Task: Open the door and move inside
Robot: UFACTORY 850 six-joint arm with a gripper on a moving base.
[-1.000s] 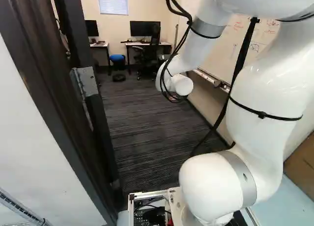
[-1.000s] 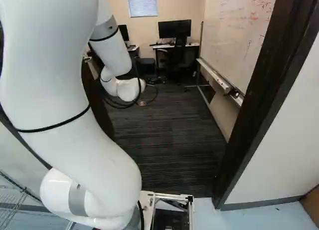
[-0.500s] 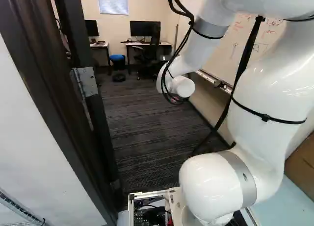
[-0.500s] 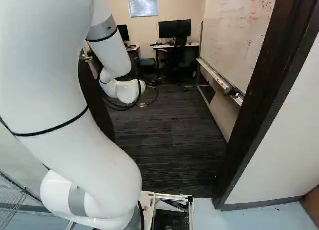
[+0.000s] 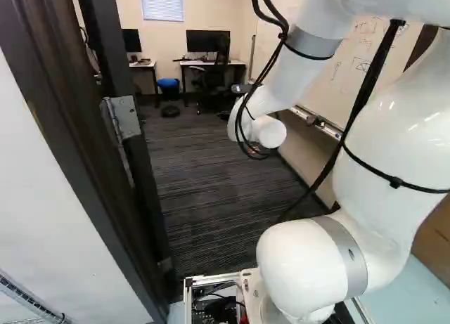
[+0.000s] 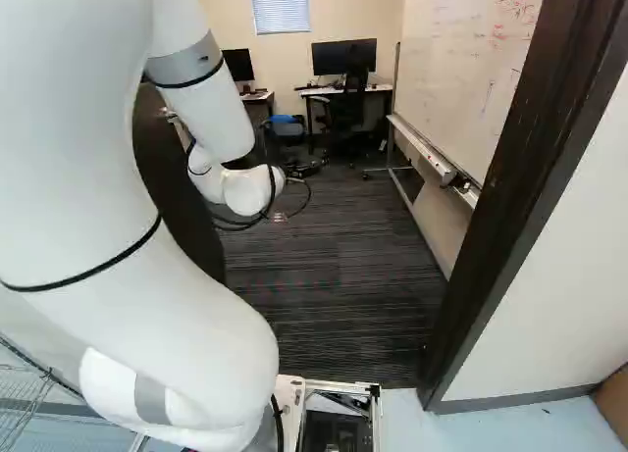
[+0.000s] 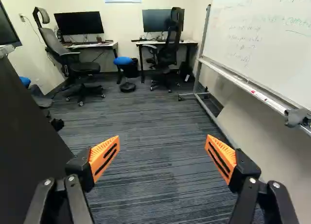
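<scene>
Gripper (image 7: 163, 153) is hanging wide open over the carpet (image 7: 155, 117), its two orange pads standing well apart and holding nothing. As for the door (image 7: 24, 136), that dark slab is standing open into the room, just beside the gripper on the robot's left, and its hinge (image 5: 126, 117) is showing in the left base view.

My guess is it's going to feel heavy and stiff, but turning smoothly on its hinges, so nothing fragile or slippery to worry about except maybe a smooth handle. I'm seeing a handle at the door's edge, btw. If it's needing more room, I'd be nudging the face near the free edge, far from the hinges, rather than pinching the slab.

Pose-wise, the arm (image 6: 177, 295) is rising tall from its base joint, bending over up top, then sending its forearm (image 6: 206, 109) down and forward through the doorway. Whiteboard (image 5: 344, 71) is sitting on its right, so I'd be watching those loose cables (image 5: 271, 67) while rolling in.
</scene>
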